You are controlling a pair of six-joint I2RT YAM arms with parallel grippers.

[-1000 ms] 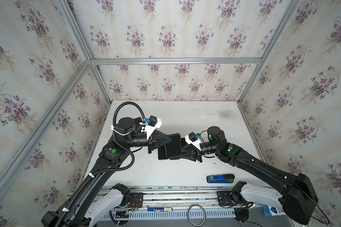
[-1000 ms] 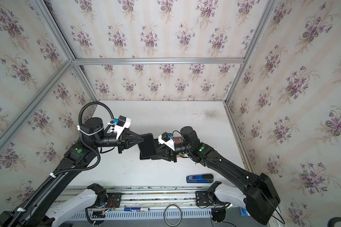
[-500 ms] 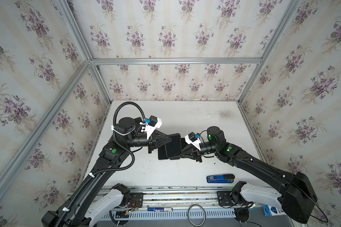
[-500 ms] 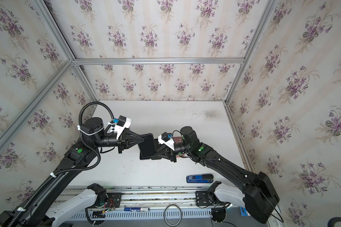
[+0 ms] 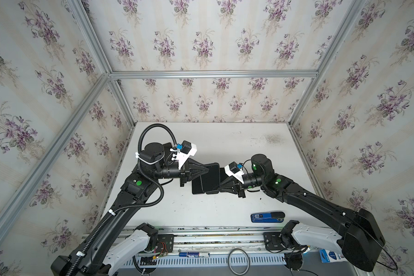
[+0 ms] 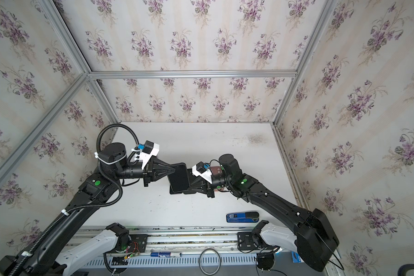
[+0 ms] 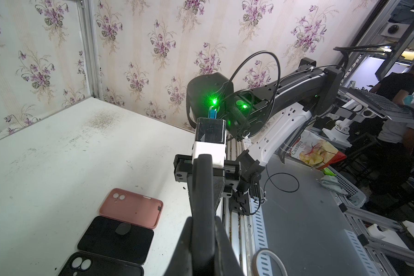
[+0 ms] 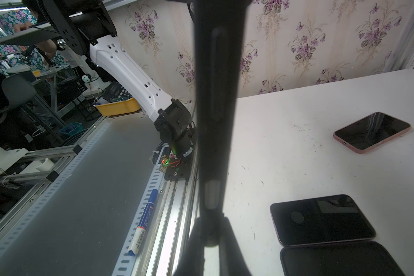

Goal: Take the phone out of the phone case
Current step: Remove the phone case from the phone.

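Note:
A black phone in its black phone case (image 5: 210, 177) (image 6: 179, 178) hangs above the white table (image 5: 225, 210), between both arms. My left gripper (image 5: 207, 170) is shut on its left edge. My right gripper (image 5: 221, 186) is shut on its right edge. Each wrist view shows the cased phone edge-on (image 7: 201, 191) (image 8: 215, 95), running out from between that gripper's two fingers (image 7: 202, 229) (image 8: 210, 230). The side rim shows a long slot and a button. Whether phone and case have parted I cannot tell.
Under the held phone lie a pink case (image 7: 132, 206), a black phone (image 7: 116, 239) and a black case with camera holes (image 7: 101, 265). A pink-rimmed phone (image 8: 372, 131) lies farther off. A blue-and-black object (image 5: 268, 217) sits near the table's front edge, with a marker (image 8: 144, 224) on the rail.
My right gripper's fingers have closed onto the phone's right edge. The left gripper has kept its grip, and both arms have barely moved.

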